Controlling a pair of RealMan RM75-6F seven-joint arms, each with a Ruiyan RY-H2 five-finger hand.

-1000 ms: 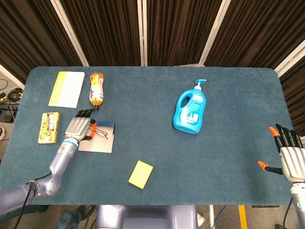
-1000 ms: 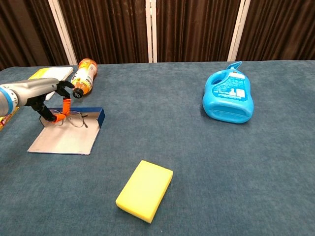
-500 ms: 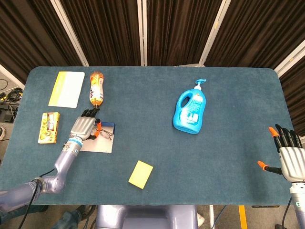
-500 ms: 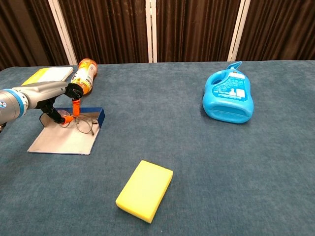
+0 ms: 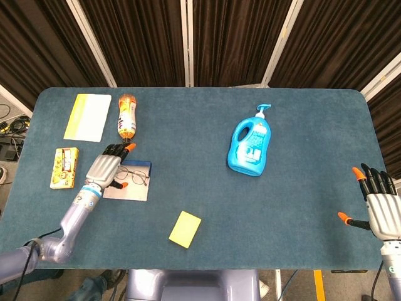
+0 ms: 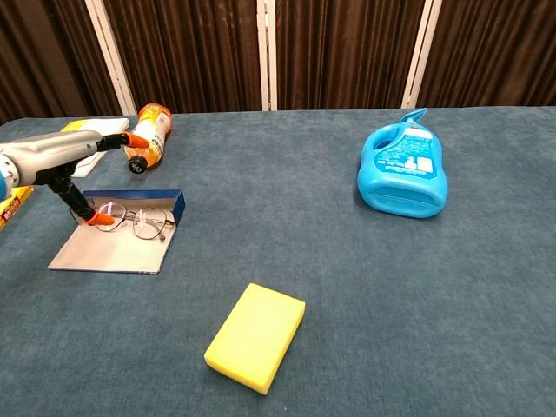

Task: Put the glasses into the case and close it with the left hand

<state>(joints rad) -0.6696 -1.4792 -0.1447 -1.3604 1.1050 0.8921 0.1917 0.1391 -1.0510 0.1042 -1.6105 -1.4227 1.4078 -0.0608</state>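
Note:
The glasses lie folded in the open case, a flat grey tray with a blue raised wall at its far edge. My left hand hovers over the case's left end with its fingers spread and nothing between them. Its orange thumb tip sits right by the left lens; I cannot tell if they touch. The right hand stays open, fingers apart, at the table's near right edge, seen only in the head view.
An orange drink bottle lies just behind the case. A yellow-white booklet and a snack box lie to the left. A yellow sponge is near the front, a blue detergent bottle at centre right.
The left hand carried the pinched glasses rightward over the case, set them down in it and let go; its fingers have spread and lifted. The right hand has not moved.

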